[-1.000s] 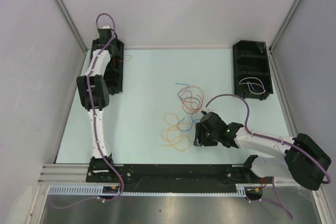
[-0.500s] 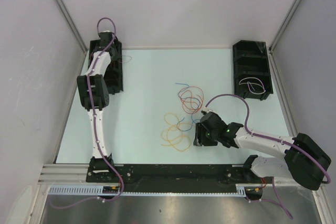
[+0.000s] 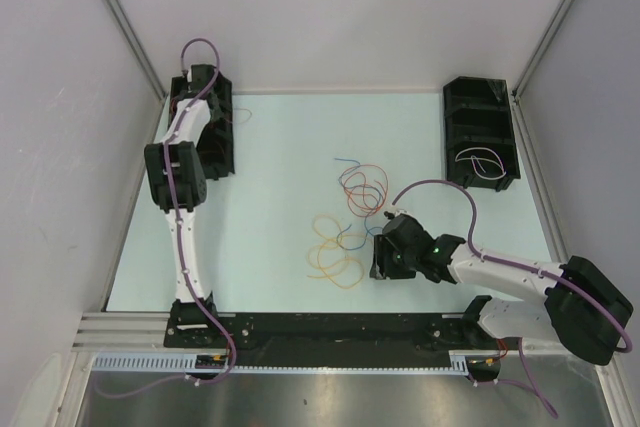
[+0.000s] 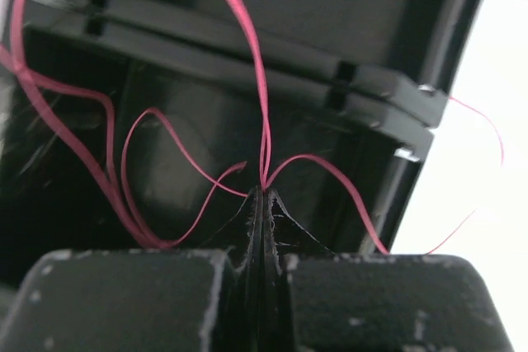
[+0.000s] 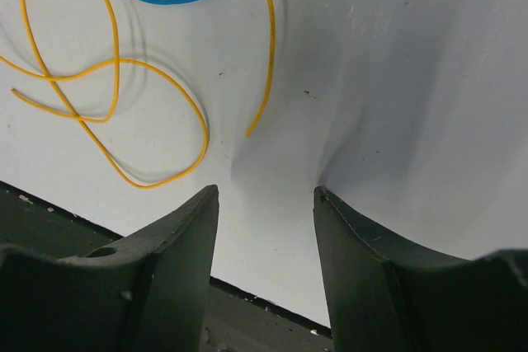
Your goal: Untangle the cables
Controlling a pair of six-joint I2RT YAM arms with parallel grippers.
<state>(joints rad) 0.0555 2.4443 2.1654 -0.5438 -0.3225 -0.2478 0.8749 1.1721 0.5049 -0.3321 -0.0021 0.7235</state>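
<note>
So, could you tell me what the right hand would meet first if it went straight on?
The right hand would likely meet bare table first, just beside the loose end of the orange cable; depth is unclear.

A black divided tray (image 3: 470, 112) sits at the far right corner of the pale bench (image 3: 290, 157). A second black tray (image 3: 225, 147) lies along its left edge, near the far corner. White walls (image 3: 350, 17) stand around.

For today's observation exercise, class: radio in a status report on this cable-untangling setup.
Left gripper jaws shut on red cable, over black bin. Right gripper jaws open, empty, beside orange cable. Nothing blocking.
</note>
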